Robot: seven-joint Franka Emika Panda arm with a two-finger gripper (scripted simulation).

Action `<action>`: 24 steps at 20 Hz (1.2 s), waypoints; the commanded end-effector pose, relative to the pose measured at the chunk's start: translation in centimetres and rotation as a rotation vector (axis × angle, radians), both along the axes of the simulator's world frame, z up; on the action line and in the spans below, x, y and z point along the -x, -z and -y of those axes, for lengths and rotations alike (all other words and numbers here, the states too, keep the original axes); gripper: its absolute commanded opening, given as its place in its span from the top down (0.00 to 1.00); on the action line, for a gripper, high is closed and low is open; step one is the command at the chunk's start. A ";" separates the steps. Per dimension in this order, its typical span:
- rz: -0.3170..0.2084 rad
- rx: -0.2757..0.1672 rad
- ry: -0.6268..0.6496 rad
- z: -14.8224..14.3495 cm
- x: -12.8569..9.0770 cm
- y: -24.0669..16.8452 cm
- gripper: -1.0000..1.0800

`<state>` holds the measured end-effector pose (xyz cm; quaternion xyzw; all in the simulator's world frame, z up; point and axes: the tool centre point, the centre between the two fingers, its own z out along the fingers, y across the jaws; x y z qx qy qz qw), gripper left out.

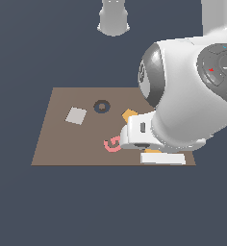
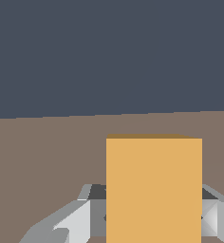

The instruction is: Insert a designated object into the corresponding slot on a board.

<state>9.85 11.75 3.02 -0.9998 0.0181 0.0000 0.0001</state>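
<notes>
Gripper (image 2: 154, 223): fingers (image 2: 71, 223) are flanking the orange block (image 2: 154, 190) on both sides; whether they are pressing it, I cannot tell.
Block: it is standing between the jaws, long axis seemingly running away from the wrist camera.
Board (image 1: 62, 144): it is lying beneath.
Slot: it is hiding from both views, probably under the arm.
Grey square (image 1: 75, 116), dark ring (image 1: 102, 106): they are lying farther off.

one brown board (image 1: 53, 144) lies on the floor. on it i count one light grey square (image 1: 75, 116), one dark ring (image 1: 102, 106), one pink curl (image 1: 111, 145), one small orange pentagon (image 1: 129, 114), and one orange block (image 2: 154, 190).
</notes>
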 end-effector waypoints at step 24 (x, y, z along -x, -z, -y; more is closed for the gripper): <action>-0.001 0.000 0.359 -2.1 8.3 -0.7 1.00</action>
